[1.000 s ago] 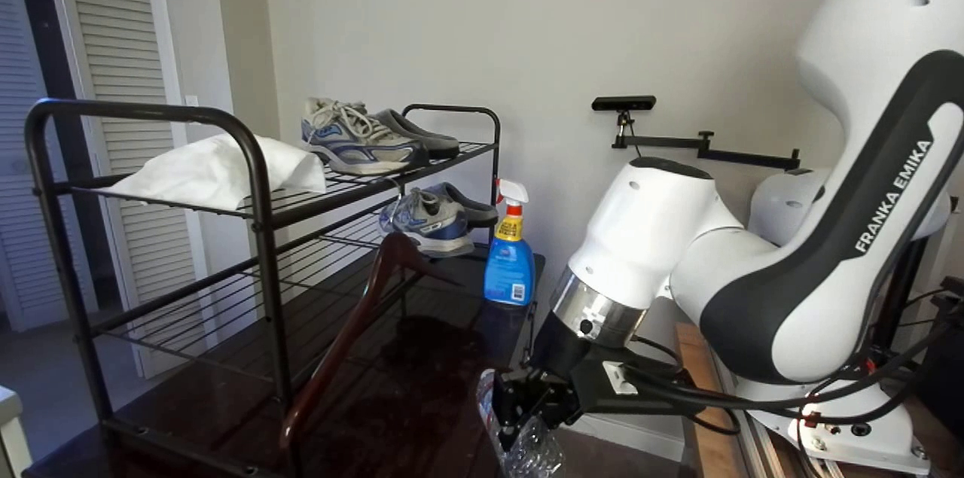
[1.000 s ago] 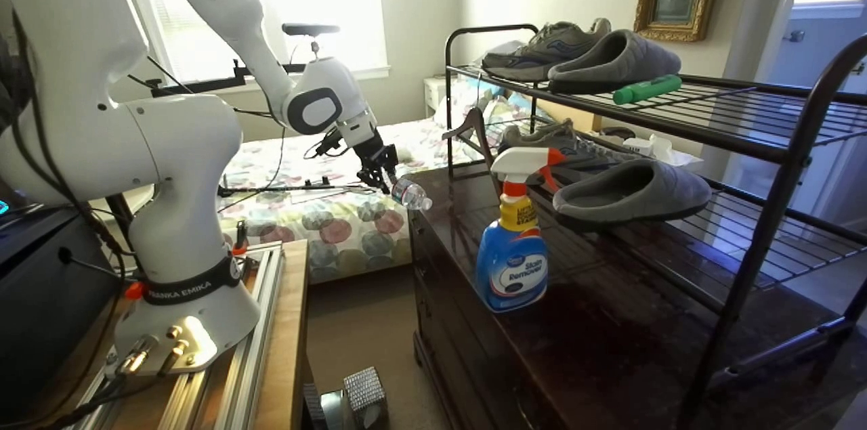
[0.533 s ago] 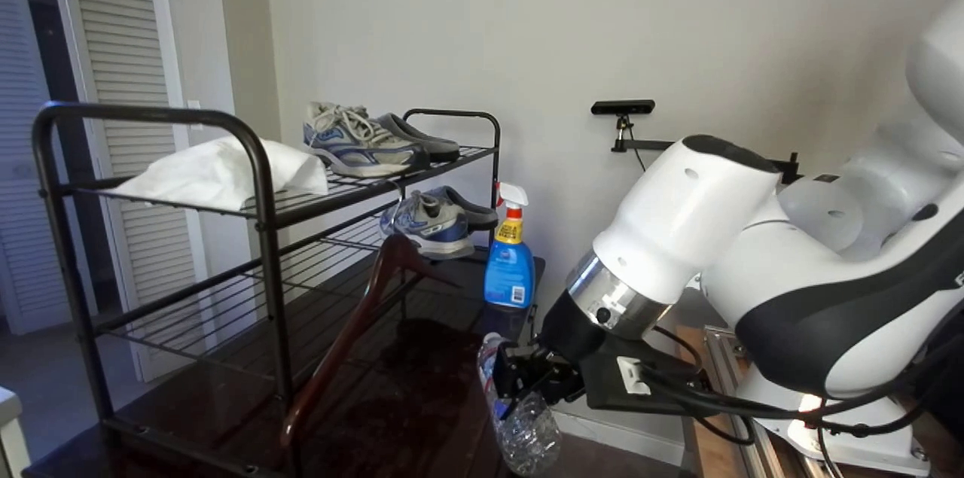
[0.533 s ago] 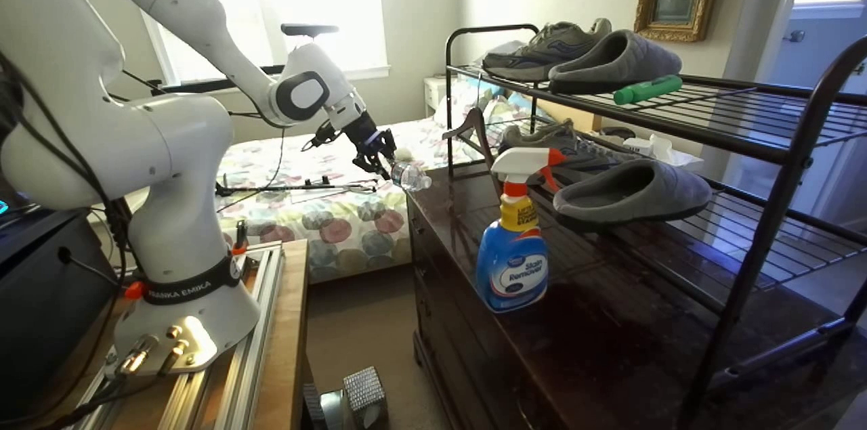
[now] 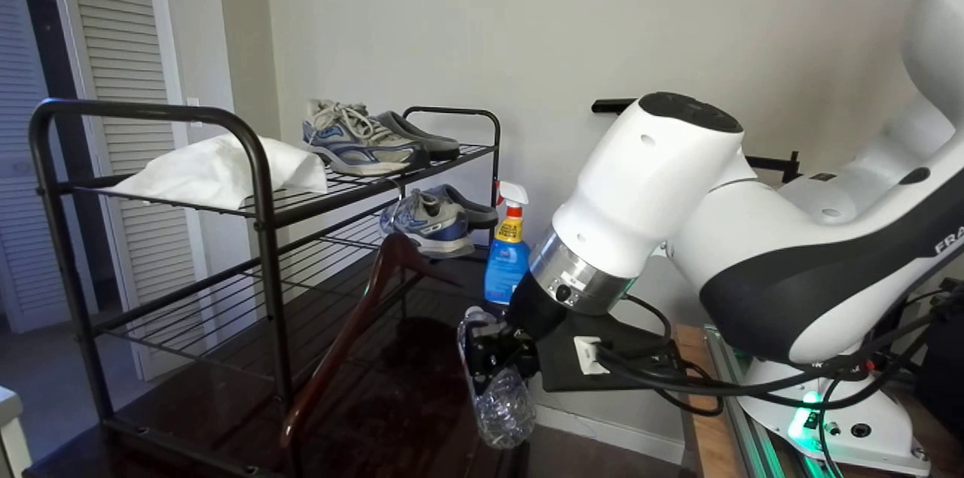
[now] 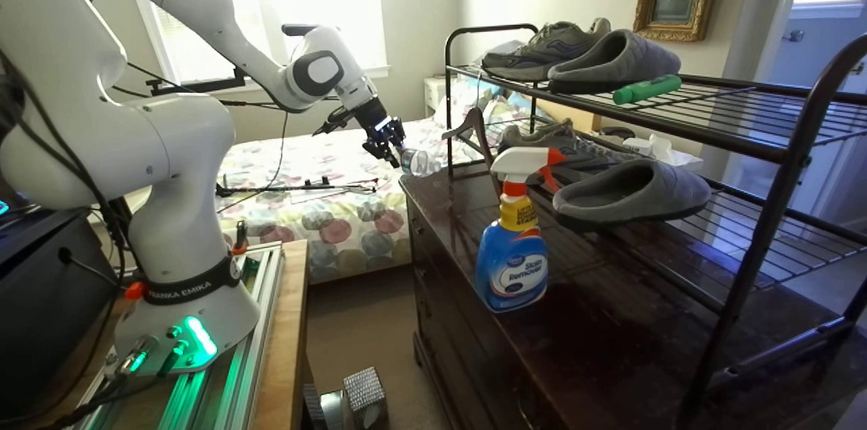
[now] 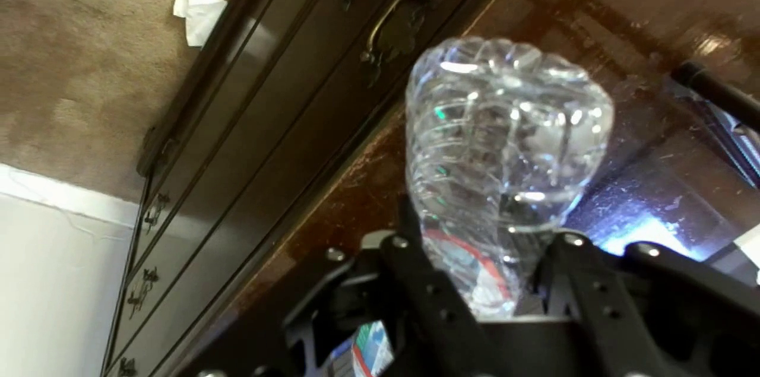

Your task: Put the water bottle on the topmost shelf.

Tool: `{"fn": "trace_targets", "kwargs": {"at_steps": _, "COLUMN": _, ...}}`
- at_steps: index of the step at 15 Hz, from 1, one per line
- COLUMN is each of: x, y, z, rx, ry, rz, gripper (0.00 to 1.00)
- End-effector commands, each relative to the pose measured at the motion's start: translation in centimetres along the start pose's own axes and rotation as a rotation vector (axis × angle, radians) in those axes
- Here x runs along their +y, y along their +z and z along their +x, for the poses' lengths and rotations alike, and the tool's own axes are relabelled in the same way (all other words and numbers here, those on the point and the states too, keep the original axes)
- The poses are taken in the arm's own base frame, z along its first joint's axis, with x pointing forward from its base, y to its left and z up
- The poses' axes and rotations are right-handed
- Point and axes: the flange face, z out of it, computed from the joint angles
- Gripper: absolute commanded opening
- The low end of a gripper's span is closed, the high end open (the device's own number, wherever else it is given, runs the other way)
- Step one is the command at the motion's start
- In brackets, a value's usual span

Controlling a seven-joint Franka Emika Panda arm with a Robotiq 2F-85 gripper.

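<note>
The clear, crinkled water bottle point(image 5: 506, 412) is held tilted in my gripper point(image 5: 486, 361), its ends sticking out above and below the fingers. It also shows in an exterior view point(image 6: 418, 163), in front of my gripper point(image 6: 393, 151) and just above the dresser's far corner. In the wrist view the bottle point(image 7: 504, 139), with a red-marked label, sits between the fingers of my gripper point(image 7: 484, 246), which are shut on it. The topmost shelf point(image 5: 331, 202) of the black rack is higher than the bottle; it also shows in an exterior view point(image 6: 738, 106).
Shoes point(image 5: 361, 143), a white cloth point(image 5: 218, 171) and a green tube point(image 6: 647, 89) lie on the topmost shelf. A blue spray bottle point(image 6: 515, 261) stands on the dresser point(image 6: 460, 213). A brown hanger point(image 5: 361, 320) hangs at the rack's front. More shoes point(image 6: 633, 194) sit on the lower tier.
My gripper, with the bottle in it, has moved up and towards the dresser and rack. The light at the arm's base has turned green. The rack and its things have not moved.
</note>
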Motion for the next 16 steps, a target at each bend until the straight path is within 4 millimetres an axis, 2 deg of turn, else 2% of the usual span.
{"fn": "trace_targets", "kwargs": {"at_steps": 1, "x": -2.3, "y": -2.0, "z": 1.4, "rx": 0.165, "ry": -0.002, "rz": -0.021, "gripper": 0.14}}
{"fn": "trace_targets", "kwargs": {"at_steps": 2, "x": -2.5, "y": -3.3, "z": 2.0, "rx": 0.177, "ry": 0.001, "rz": -0.021, "gripper": 0.14}}
{"fn": "trace_targets", "kwargs": {"at_steps": 4, "x": -3.9, "y": -4.2, "z": 3.7, "rx": 0.208, "ry": 0.005, "rz": -0.031, "gripper": 0.14}}
{"fn": "trace_targets", "kwargs": {"at_steps": 6, "x": -5.0, "y": -6.1, "z": 5.4, "rx": 0.238, "ry": 0.028, "rz": -0.03, "gripper": 0.14}}
{"fn": "trace_targets", "kwargs": {"at_steps": 9, "x": -6.2, "y": -9.8, "z": 7.9, "rx": 0.274, "ry": 0.071, "rz": -0.036, "gripper": 0.14}}
{"fn": "trace_targets", "kwargs": {"at_steps": 16, "x": -7.7, "y": -20.9, "z": 14.4, "rx": 0.362, "ry": 0.172, "rz": -0.066, "gripper": 0.14}}
